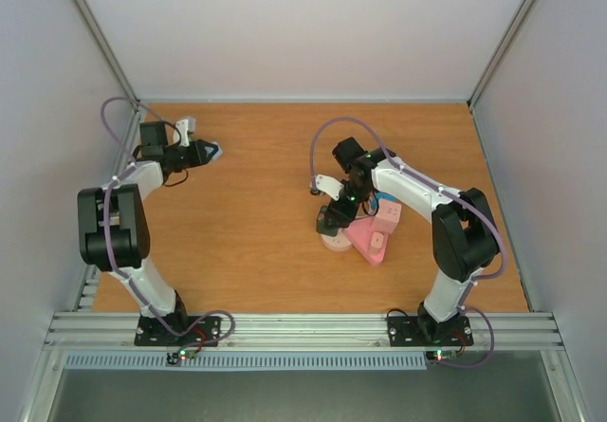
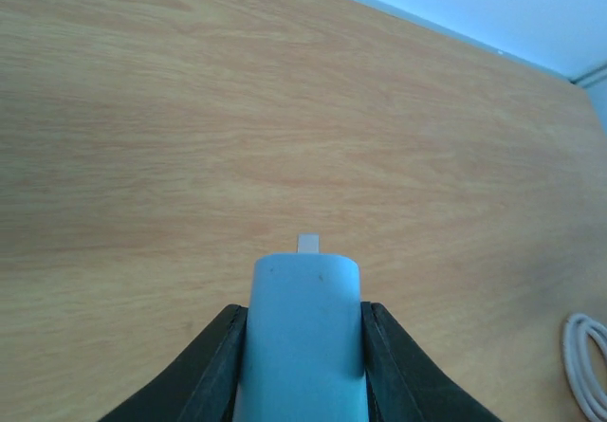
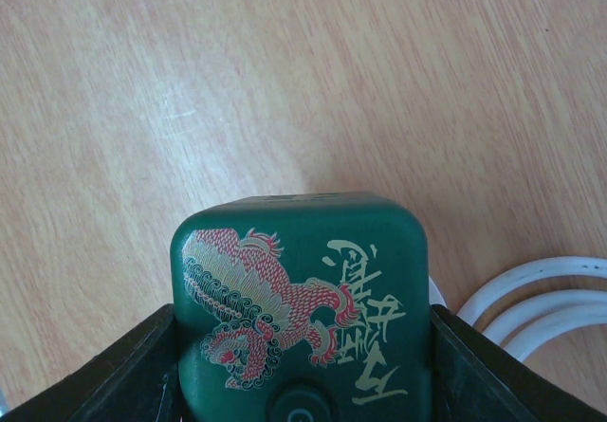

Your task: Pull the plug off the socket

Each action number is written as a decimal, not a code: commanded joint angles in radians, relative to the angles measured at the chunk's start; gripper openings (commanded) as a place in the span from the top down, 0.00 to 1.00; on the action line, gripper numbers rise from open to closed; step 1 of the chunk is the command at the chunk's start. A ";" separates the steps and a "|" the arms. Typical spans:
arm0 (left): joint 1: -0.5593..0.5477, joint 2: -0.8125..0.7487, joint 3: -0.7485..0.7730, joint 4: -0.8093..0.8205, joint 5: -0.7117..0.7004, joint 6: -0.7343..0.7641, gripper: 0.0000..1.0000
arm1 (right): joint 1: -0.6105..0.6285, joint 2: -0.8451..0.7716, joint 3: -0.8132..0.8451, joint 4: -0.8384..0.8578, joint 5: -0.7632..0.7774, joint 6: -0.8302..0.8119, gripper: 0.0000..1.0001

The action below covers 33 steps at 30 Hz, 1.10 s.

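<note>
My left gripper (image 1: 209, 151) is at the back left of the table, shut on a pale blue plug (image 2: 305, 332). One metal prong (image 2: 308, 243) sticks out of the plug's front, free in the air above the wood. My right gripper (image 1: 330, 220) is near the table's middle, shut on a dark green socket cube (image 3: 303, 299) printed with a red dragon and gold characters. Black fingers (image 3: 152, 370) press both of the cube's sides. The plug and the socket are far apart. The plug also shows in the top view (image 1: 215, 151) as a small pale tip.
Pink blocks (image 1: 375, 237) and a pale pink disc (image 1: 334, 243) lie beside and under my right gripper. A white cable (image 3: 541, 299) coils on the wood to the socket's right and shows in the left wrist view (image 2: 588, 365). White walls enclose the table (image 1: 266, 204).
</note>
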 commanded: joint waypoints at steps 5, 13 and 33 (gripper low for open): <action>0.006 0.174 0.160 0.072 -0.129 -0.059 0.85 | -0.001 0.106 0.005 -0.049 0.054 0.064 0.77; 0.008 0.368 0.326 0.058 -0.148 -0.057 0.82 | 0.009 0.115 0.024 -0.041 0.038 0.100 0.77; 0.008 0.547 0.496 -0.030 -0.156 -0.054 0.62 | 0.048 0.124 0.057 -0.038 0.012 0.146 0.77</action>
